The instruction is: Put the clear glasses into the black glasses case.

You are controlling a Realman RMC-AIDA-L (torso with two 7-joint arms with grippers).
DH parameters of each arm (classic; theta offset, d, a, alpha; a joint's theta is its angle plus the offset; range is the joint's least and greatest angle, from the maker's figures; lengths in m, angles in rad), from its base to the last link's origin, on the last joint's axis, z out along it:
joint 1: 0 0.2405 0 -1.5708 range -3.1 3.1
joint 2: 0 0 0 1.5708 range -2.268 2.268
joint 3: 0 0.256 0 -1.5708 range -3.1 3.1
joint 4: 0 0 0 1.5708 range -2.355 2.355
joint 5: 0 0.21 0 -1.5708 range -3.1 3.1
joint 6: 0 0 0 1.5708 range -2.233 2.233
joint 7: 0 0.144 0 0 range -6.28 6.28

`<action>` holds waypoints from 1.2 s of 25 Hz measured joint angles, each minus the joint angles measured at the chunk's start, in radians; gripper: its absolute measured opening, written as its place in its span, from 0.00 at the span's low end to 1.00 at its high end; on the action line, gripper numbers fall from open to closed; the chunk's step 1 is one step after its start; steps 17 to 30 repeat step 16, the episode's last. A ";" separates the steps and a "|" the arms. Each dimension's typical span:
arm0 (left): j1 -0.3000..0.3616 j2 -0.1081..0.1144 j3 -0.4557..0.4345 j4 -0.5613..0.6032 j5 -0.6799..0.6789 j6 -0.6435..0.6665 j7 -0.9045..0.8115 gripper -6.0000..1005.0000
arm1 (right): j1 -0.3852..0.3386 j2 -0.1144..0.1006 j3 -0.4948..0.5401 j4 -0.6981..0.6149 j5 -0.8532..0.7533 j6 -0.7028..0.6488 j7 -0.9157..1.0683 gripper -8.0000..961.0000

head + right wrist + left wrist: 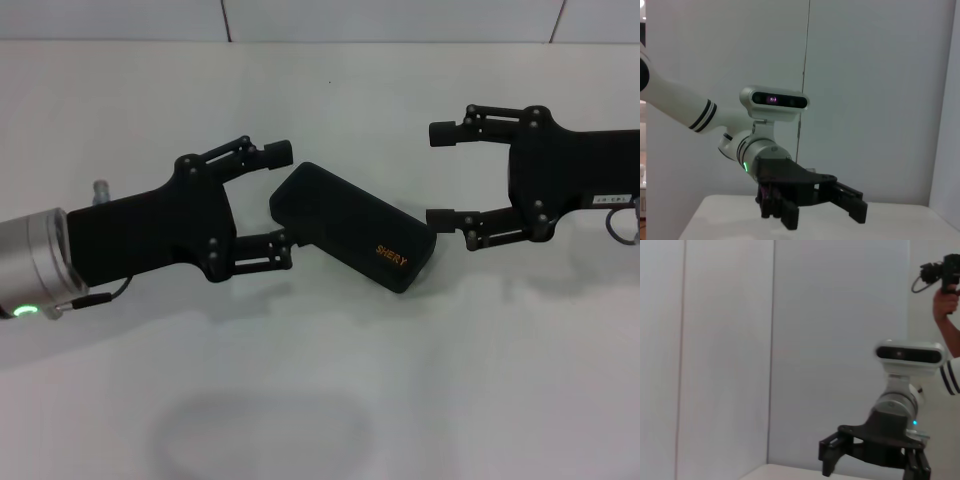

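The black glasses case [350, 226] lies shut on the white table, set diagonally, with orange "SHERY" lettering near its right end. My left gripper [280, 196] is open, and the case's left end lies well below its fingertips. My right gripper [437, 175] is open too, a short way beyond the case's right end and not touching it. The right gripper [872, 462] also shows far off in the left wrist view, and the left gripper [820, 212] in the right wrist view. The clear glasses are out of view; the closed lid hides the inside of the case.
The white table [320, 400] stretches to a pale wall [320, 18] at the back. A person's hand with a camera [942, 282] shows beyond the right arm in the left wrist view.
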 joint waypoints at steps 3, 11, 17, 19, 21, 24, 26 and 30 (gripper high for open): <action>-0.003 -0.002 -0.023 -0.020 0.000 0.000 0.007 0.88 | -0.004 0.003 0.000 0.002 0.000 -0.005 -0.032 0.89; -0.007 -0.003 -0.033 -0.028 0.004 0.000 0.009 0.88 | -0.017 0.020 0.008 0.004 0.002 -0.006 -0.098 0.90; 0.000 -0.004 -0.034 -0.030 0.003 -0.002 0.025 0.88 | -0.017 0.025 0.009 0.002 0.007 0.000 -0.099 0.90; 0.000 -0.004 -0.034 -0.030 0.003 -0.002 0.025 0.88 | -0.017 0.025 0.009 0.002 0.007 0.000 -0.099 0.90; 0.000 -0.004 -0.034 -0.030 0.003 -0.002 0.025 0.88 | -0.017 0.025 0.009 0.002 0.007 0.000 -0.099 0.90; 0.000 -0.004 -0.034 -0.030 0.003 -0.002 0.025 0.88 | -0.017 0.025 0.009 0.002 0.007 0.000 -0.099 0.90; 0.000 -0.004 -0.034 -0.030 0.003 -0.002 0.025 0.88 | -0.017 0.025 0.009 0.002 0.007 0.000 -0.099 0.90; 0.000 -0.004 -0.034 -0.030 0.003 -0.002 0.025 0.88 | -0.017 0.025 0.009 0.002 0.007 0.000 -0.099 0.90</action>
